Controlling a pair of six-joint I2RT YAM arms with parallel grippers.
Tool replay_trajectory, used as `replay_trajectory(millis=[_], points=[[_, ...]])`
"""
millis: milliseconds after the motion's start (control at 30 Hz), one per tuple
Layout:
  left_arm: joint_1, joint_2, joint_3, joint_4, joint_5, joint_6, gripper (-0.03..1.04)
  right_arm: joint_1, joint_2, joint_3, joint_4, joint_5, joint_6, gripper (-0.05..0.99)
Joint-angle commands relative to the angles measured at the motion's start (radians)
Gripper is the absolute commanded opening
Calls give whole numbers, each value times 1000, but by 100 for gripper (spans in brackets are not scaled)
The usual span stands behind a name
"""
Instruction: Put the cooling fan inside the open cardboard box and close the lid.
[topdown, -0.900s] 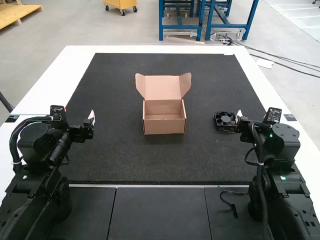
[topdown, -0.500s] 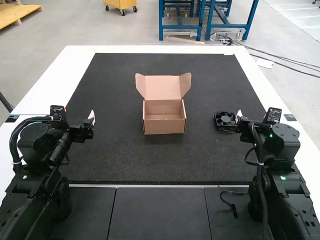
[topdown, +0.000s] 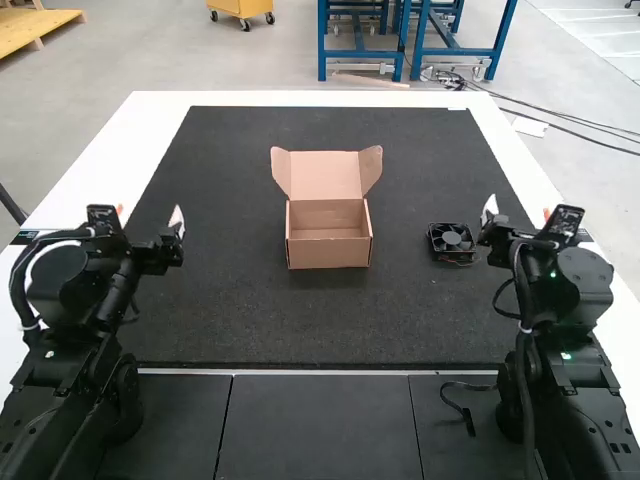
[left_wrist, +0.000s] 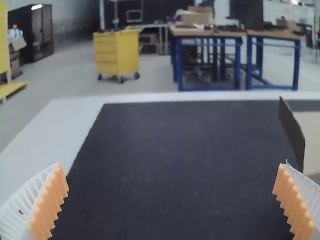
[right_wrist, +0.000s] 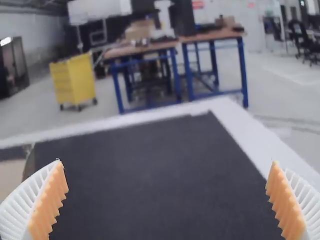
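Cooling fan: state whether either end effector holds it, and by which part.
Nothing is held. The left end effector and right end effector are open; the cooling fan lies on the mat.

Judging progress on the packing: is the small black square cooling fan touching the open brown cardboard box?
Apart. The high view shows bare black mat between the cooling fan and the cardboard box.

Left claw (left_wrist: 170, 175), fingers (left_wrist: 47, 202) wide apart, over black mat (left_wrist: 185, 135)
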Motion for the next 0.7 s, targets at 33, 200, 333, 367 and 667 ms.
replay_trajectory(millis=[33,200,333,367,667], points=[[23,-12,16,48,-43,-17,97,-7,-10,-98,19,36,6,91],[49,-9,90,54,-41,-15,97,-16,-5,-34,-12,37,-14,91],[45,19,149,39,-41,-15,97,-25,1,5,-10,42,-26,91],[45,33,160,40,-43,-15,97,-28,7,14,-9,42,-28,91],[42,185,287,59,-37,-12,97,-57,124,118,-7,52,-44,91]])
